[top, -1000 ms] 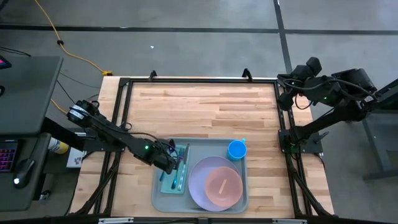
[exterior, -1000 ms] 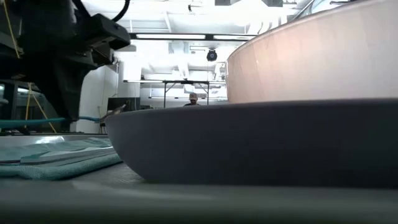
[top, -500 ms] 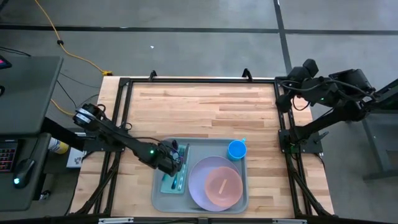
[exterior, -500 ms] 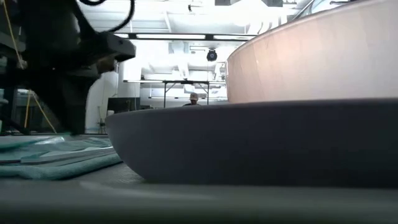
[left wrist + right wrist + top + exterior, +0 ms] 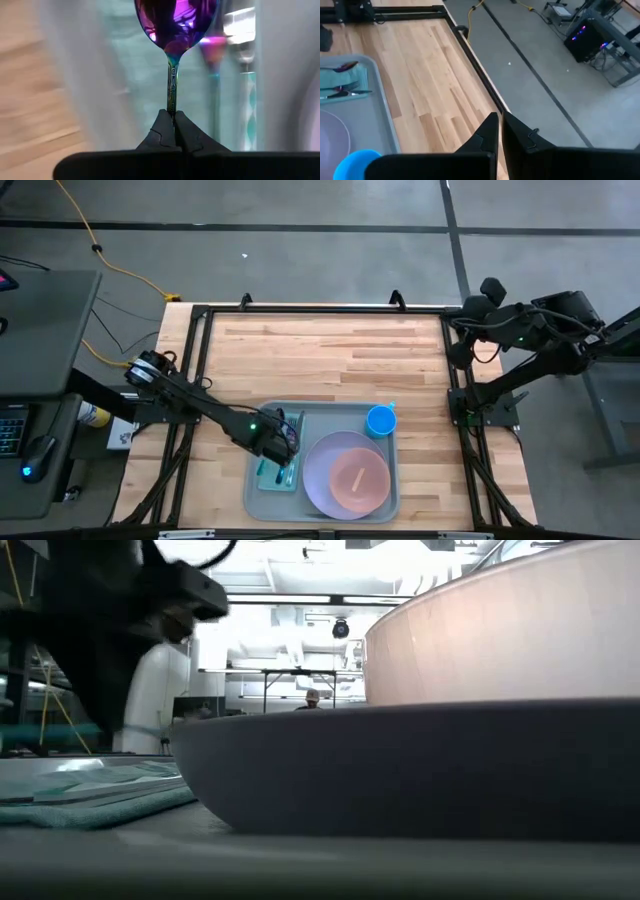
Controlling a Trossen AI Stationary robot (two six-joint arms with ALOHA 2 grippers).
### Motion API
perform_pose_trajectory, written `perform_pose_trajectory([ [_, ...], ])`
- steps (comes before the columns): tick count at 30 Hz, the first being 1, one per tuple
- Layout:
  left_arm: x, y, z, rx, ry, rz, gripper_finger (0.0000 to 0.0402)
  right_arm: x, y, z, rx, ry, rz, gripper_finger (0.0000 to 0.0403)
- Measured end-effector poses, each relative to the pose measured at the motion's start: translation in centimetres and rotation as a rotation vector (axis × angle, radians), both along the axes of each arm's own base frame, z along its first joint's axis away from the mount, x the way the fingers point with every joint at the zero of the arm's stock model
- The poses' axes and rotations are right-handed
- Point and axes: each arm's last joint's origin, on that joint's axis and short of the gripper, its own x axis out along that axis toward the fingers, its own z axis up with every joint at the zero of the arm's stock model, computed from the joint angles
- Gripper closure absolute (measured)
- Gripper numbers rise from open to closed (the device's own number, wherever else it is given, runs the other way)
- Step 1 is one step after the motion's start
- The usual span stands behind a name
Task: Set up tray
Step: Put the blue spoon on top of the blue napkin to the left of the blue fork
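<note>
- Iridescent purple spoon (image 5: 173, 20) sits pinched by its thin handle in my left gripper (image 5: 173, 116), jaws clamped, above the teal napkin (image 5: 277, 470).
- It could twist or slip, landing crooked beside the fork (image 5: 346, 91).
- Tray (image 5: 322, 412) lies near-centre, long axis left-right.
- Right gripper (image 5: 499, 120) waits closed, empty, far right.

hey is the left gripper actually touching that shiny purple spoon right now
Touching. The left wrist view shows the left gripper shut on the spoon, its thin handle pinched between the two fingertips, above the teal napkin in the tray.
</note>
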Motion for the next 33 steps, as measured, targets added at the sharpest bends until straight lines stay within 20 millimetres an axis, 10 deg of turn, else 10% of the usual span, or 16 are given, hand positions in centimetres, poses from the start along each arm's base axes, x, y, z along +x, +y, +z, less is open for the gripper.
perform_pose_trajectory([
  [15,3.8,0.4,-1.0,-0.03,0.144,0.066,0.039,-1.2,-0.1,0.2,0.001,0.001,0.06,0.0403],
  [33,3.3,-0.3,-2.2,-0.068,0.259,0.052,0.039,-1.8,-0.2,0.4,0.023,-0.018,0.076,0.0403],
])
